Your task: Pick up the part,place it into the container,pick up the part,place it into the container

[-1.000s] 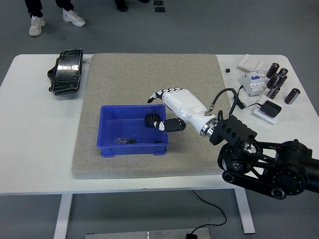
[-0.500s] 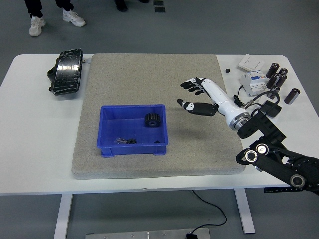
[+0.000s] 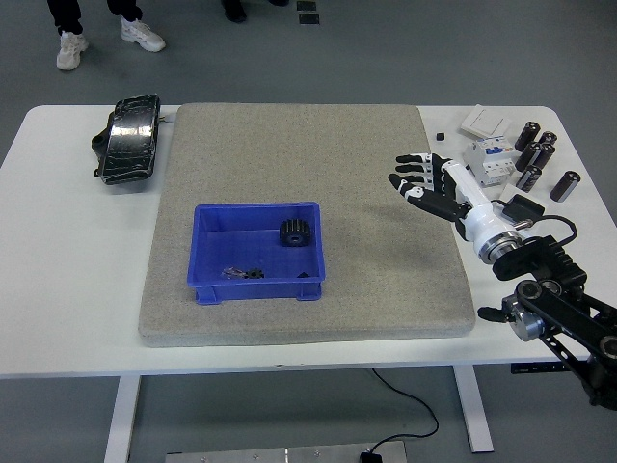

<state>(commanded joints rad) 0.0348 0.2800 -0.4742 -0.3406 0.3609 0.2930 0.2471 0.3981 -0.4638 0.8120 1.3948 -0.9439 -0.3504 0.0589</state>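
Observation:
A blue container (image 3: 210, 280) sits on the grey mat, left of centre. Inside it a black gear (image 3: 294, 232) stands near the right wall, and a small dark metal part (image 3: 242, 274) lies by the front wall. My right hand (image 3: 421, 184), white with black fingertips, hovers over the mat's right edge with its fingers spread and nothing in them. It is well to the right of the container. The left arm does not show.
Right of the mat stand a white circuit breaker (image 3: 489, 157), several black cylinders (image 3: 537, 154), a white switch plate (image 3: 486, 121) and a black block on a white card (image 3: 521, 207). A black bag-like object (image 3: 129, 140) lies at the far left. A person's shoes (image 3: 71, 48) show beyond the table.
My right hand, already open and empty, drew back to the right, from the container's right wall to the mat's right edge.

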